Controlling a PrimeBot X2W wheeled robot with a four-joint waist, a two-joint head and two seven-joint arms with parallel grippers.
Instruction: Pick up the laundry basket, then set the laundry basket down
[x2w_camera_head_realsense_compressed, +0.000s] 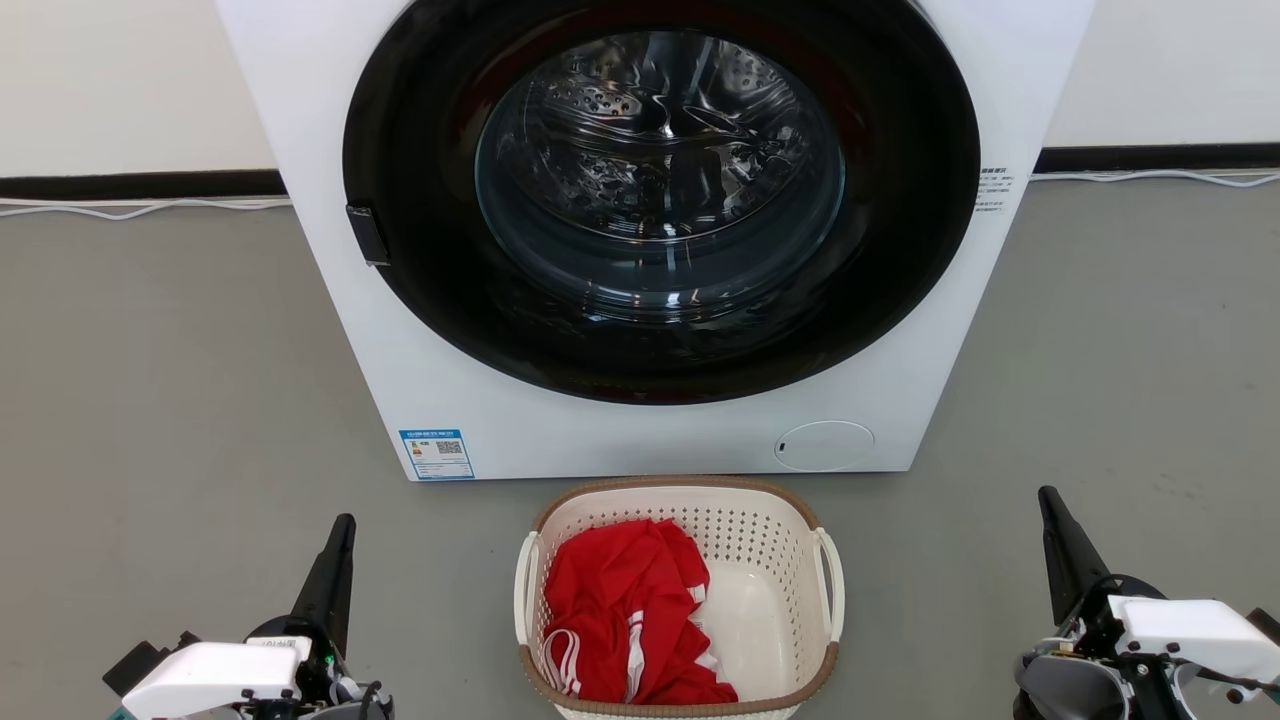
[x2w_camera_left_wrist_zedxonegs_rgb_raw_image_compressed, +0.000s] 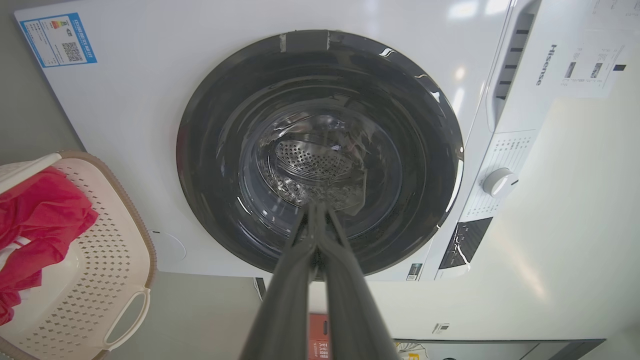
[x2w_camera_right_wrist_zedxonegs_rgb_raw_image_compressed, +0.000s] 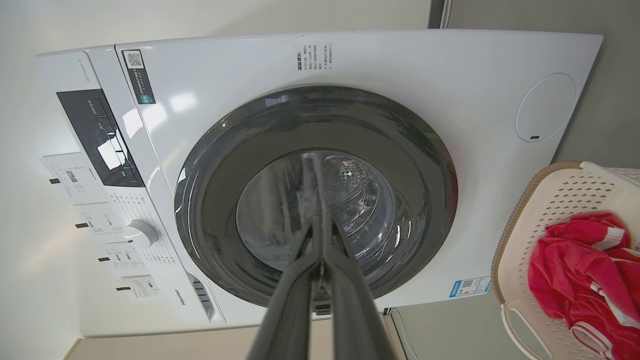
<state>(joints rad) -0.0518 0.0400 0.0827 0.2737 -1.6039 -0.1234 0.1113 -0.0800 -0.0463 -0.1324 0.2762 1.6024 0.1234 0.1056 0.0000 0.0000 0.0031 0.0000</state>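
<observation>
Both grippers clenched, empty: L gripper (x2w_camera_head_realsense_compressed: 343, 530), R gripper (x2w_camera_head_realsense_compressed: 1052, 503). Laundry basket (x2w_camera_head_realsense_compressed: 680, 490) between them, apart. Risk: closed fingers miss handles, basket tips, red cloth (x2w_camera_head_realsense_compressed: 625, 610) spills.

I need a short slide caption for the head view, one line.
Laundry basket holding a red garment sits on the floor before the washing machine, between both shut end effectors.

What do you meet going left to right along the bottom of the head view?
left gripper → laundry basket holding a red garment → right gripper
</observation>
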